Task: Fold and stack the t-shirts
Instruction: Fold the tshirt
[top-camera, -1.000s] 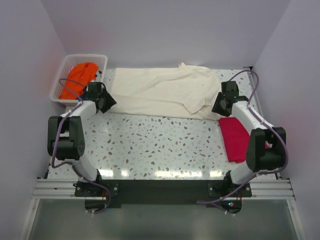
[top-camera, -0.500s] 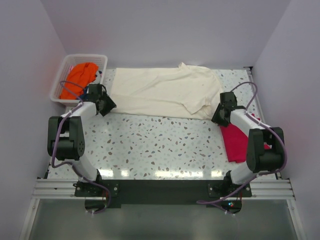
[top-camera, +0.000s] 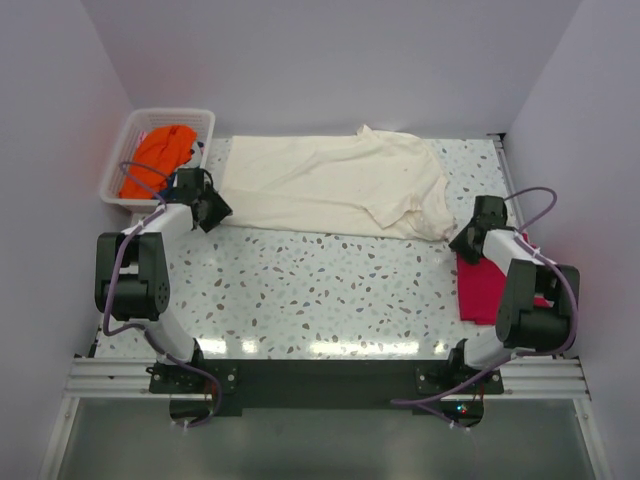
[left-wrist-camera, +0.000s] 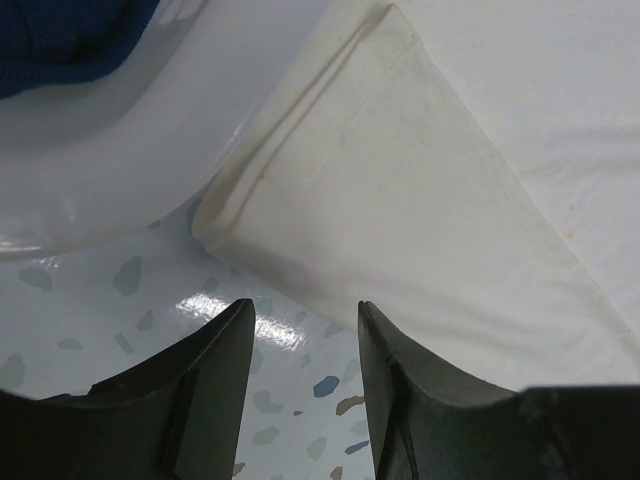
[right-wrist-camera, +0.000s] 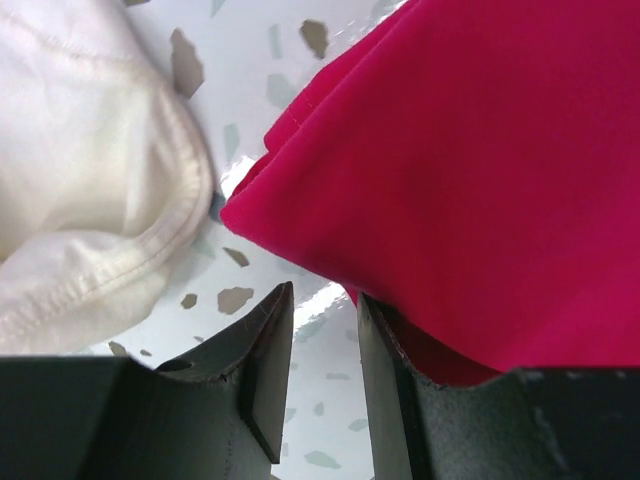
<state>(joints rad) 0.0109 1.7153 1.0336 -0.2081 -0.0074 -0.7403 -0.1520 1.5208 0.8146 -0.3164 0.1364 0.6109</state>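
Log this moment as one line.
left gripper open by cream t-shirt corner | right gripper open at red t-shirt edge | nothing held

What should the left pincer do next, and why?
Probably ease forward a little and close on the cream t-shirt. The left pincer stands open, and the shirt's folded corner lies flat on the table just ahead of it, not yet between the jaws.

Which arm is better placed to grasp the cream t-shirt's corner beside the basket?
Left. The left gripper is open at that corner of the cream t-shirt; the right gripper is by the red t-shirt.
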